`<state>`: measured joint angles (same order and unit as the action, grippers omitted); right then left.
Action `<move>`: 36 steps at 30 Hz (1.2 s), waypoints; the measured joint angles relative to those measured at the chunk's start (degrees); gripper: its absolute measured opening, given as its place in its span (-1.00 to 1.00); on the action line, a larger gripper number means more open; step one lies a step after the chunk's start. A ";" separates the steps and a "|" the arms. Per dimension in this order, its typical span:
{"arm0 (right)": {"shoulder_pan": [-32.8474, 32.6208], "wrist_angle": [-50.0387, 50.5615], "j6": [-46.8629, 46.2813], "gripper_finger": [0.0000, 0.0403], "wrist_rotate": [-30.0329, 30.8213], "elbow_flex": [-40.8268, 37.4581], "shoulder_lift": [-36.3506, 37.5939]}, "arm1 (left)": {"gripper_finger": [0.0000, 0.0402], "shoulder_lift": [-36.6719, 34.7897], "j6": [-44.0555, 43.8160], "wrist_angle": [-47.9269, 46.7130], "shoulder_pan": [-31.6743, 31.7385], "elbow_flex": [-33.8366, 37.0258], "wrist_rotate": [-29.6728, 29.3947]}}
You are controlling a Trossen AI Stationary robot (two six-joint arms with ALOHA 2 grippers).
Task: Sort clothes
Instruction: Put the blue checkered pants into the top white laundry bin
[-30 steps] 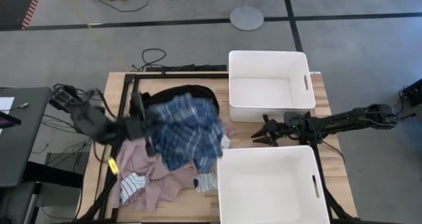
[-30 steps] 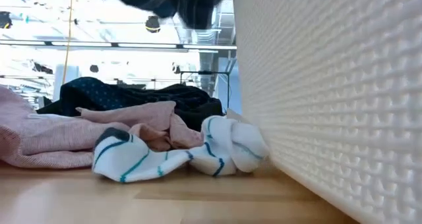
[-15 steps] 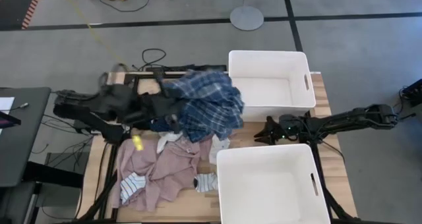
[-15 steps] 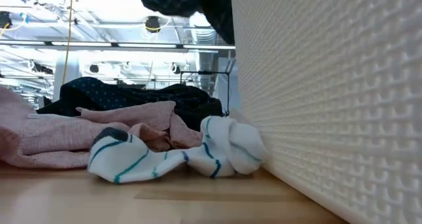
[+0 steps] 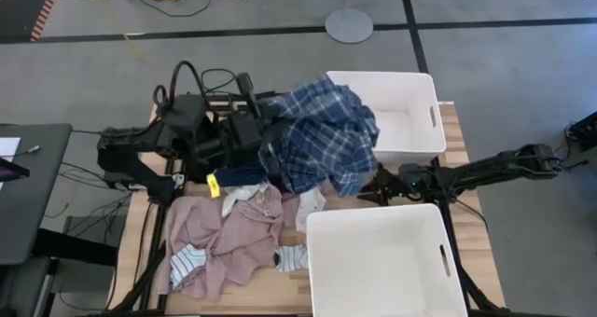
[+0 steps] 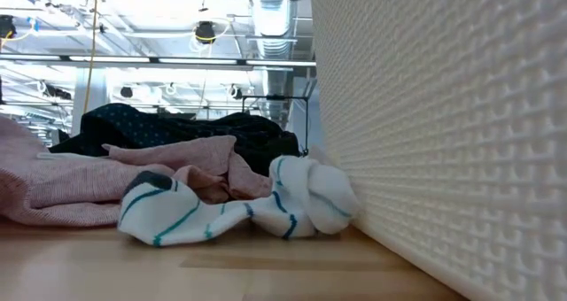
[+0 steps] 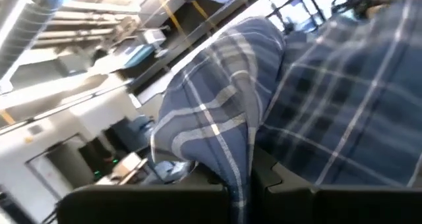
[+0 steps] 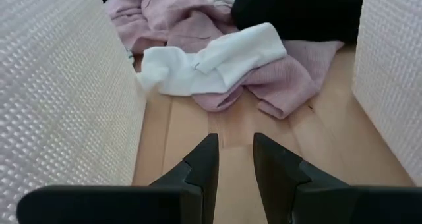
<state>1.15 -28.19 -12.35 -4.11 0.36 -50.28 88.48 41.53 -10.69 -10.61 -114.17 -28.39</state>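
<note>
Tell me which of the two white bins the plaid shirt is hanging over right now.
The far bin, at the table's back edge. The plaid shirt, held up by the left gripper, overlaps its left rim; the near bin stays uncovered.

The high view looks straight down on the whole table [image 5: 471, 177], the low view skims level at tabletop height, sharing the striped sock [image 6: 213, 214] at 7 o'clock, and both wrist views sit close.
</note>
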 joint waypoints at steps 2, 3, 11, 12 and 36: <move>-0.72 0.02 0.12 -0.44 0.23 0.00 0.00 | -1.00 1.82 0.10 -0.69 0.01 -2.67 0.42; -1.00 -0.16 0.17 -0.44 0.33 0.00 0.00 | -1.00 2.70 0.44 -0.80 0.60 -3.55 0.81; -1.12 -0.69 -1.01 -0.44 -0.06 0.00 0.00 | -1.00 12.43 -1.33 1.46 10.88 -9.75 11.68; -1.12 -0.64 -1.22 -0.44 -0.08 0.00 0.00 | -1.00 13.77 -1.72 1.97 12.29 -11.00 13.18; -2.11 -0.85 -2.83 -0.44 -0.50 0.02 0.00 | -0.95 35.33 -16.03 -9.76 30.14 -19.61 34.63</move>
<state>-0.96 -29.04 -15.18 -4.60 0.38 -50.28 123.81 25.50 -20.45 19.53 -133.78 6.24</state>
